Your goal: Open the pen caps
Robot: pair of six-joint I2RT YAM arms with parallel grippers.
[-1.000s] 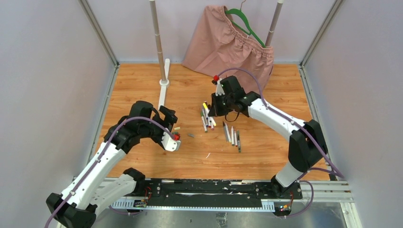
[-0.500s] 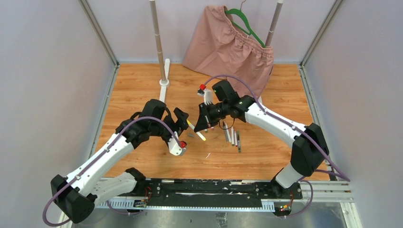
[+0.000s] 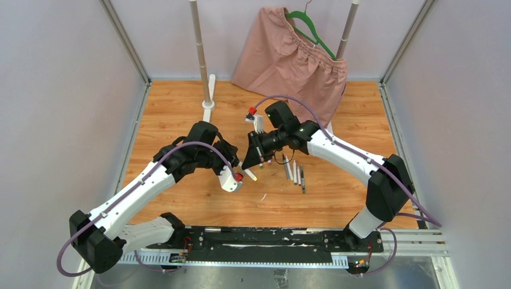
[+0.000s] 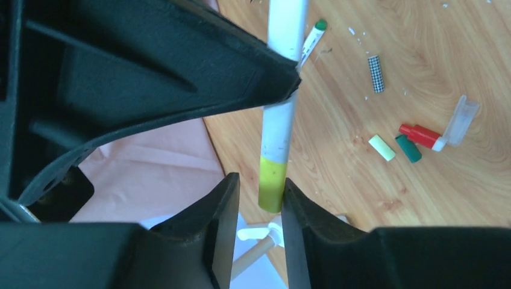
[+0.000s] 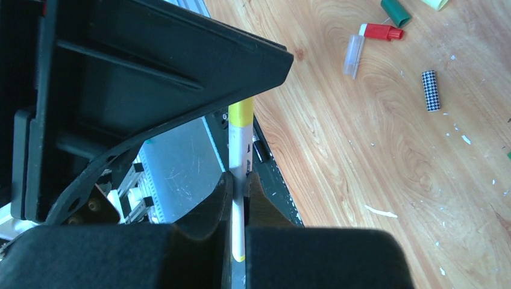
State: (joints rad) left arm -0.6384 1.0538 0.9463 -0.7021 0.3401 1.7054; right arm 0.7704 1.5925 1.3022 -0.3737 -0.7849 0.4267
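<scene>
**Left side.** The left claw (image 4: 260,195) stands over the middle of the desk (image 3: 175,108), lifted off the wood. Its jaws are slightly apart around the yellow cap (image 4: 272,183). One pad looks to be touching the cap, and a sliver of gap shows at the other. No firm grip on the cap can be confirmed.

**Centre.** The pen (image 4: 279,123) is in the air between the two arms, not on the desk. Its white barrel runs from the cap back into the right claw (image 5: 239,180), whose jaws are clamped tight on the barrel. The cap is fully seated.

**Step in hand.** Uncapping of this pen is set up but the pull is not begun. In my judgement the next move is to close the left jaws fully on the cap, then draw straight along the barrel while the right claw holds firm. A sideways pull risks bending the pen or letting it slip.

**Right side.** Loose caps (image 4: 408,149) lie on the wood below, and a row of other pens (image 3: 294,171) lies just beside the right claw.

**Room.** Bare desk lies to the left and toward the near edge. The white pole stand (image 3: 208,102) is behind the left arm, and the pink cloth (image 3: 289,60) is well back.
</scene>
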